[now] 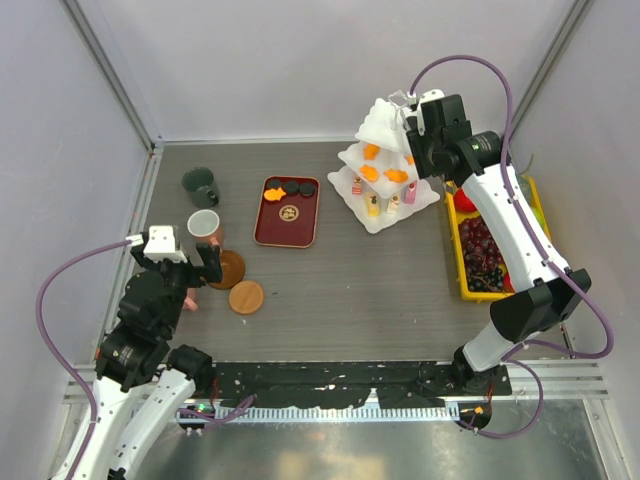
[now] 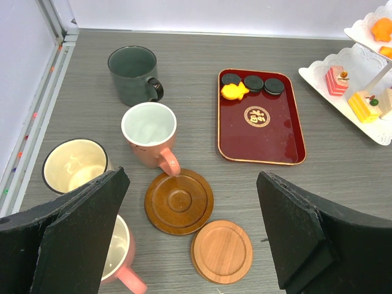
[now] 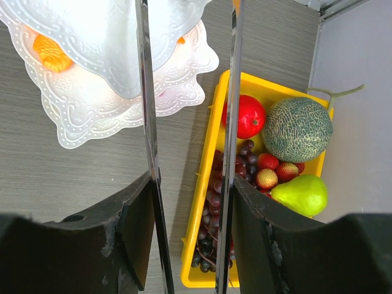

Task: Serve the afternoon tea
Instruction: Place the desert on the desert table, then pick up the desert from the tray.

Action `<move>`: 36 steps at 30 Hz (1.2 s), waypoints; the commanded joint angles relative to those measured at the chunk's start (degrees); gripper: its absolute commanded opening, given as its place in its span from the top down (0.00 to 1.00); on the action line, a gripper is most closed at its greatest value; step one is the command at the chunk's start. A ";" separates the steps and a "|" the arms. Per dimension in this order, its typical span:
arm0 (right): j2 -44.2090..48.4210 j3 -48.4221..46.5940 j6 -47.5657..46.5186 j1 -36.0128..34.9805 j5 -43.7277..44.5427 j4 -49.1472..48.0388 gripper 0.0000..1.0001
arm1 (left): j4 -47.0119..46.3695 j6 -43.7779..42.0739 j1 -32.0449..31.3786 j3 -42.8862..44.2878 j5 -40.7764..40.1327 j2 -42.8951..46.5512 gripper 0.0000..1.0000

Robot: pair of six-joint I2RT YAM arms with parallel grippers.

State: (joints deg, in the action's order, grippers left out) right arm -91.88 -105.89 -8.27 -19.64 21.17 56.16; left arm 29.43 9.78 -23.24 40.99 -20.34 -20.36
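The white three-tier stand (image 1: pixel 385 182) (image 3: pixel 116 55) stands at the back right, with orange sweets (image 1: pixel 383 172) on its middle tier and pink-yellow sweets (image 1: pixel 375 207) on the bottom one. My right gripper (image 1: pixel 425 125) (image 3: pixel 191 184) hovers over the stand's right side, holding metal tongs (image 3: pixel 145 92) whose two blades point down past the tiers. My left gripper (image 2: pixel 193 226) (image 1: pixel 195 270) hangs open above two round brown coasters (image 2: pixel 179 201) (image 2: pixel 221 251). A dark green mug (image 2: pixel 131 73), a pink mug (image 2: pixel 149 131), a cream mug (image 2: pixel 75 165) and another pink mug (image 2: pixel 119 257) stand to the left.
A dark red tray (image 2: pixel 260 122) (image 1: pixel 287 212) in the middle holds black round sweets (image 2: pixel 254 82) and one orange sweet (image 2: pixel 234 91). A yellow fruit tray (image 1: pixel 452 240) (image 3: pixel 211 153) lies right of the stand. Enclosure walls close in the left, back and right.
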 commanded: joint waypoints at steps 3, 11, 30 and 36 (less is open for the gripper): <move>5.29 0.85 0.71 0.30 0.89 -2.72 0.47 | -2.71 -0.73 -0.22 -0.12 0.12 -0.12 0.01; 13.81 7.87 2.99 0.30 -0.42 -2.02 0.47 | -2.71 -0.73 -0.22 -0.04 0.30 -0.21 0.01; 29.83 26.16 15.56 -21.40 4.40 -1.32 0.50 | -2.54 -0.73 -0.22 -0.04 0.30 -0.47 0.01; 26.05 27.31 18.64 -30.01 3.27 -4.03 0.51 | -2.54 -0.73 -0.22 -0.04 0.21 -0.30 0.01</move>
State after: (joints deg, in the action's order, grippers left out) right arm -63.83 -78.63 6.55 -45.58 23.55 56.05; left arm 29.43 9.78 -23.27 40.99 -20.34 -20.38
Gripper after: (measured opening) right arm 0.494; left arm 0.991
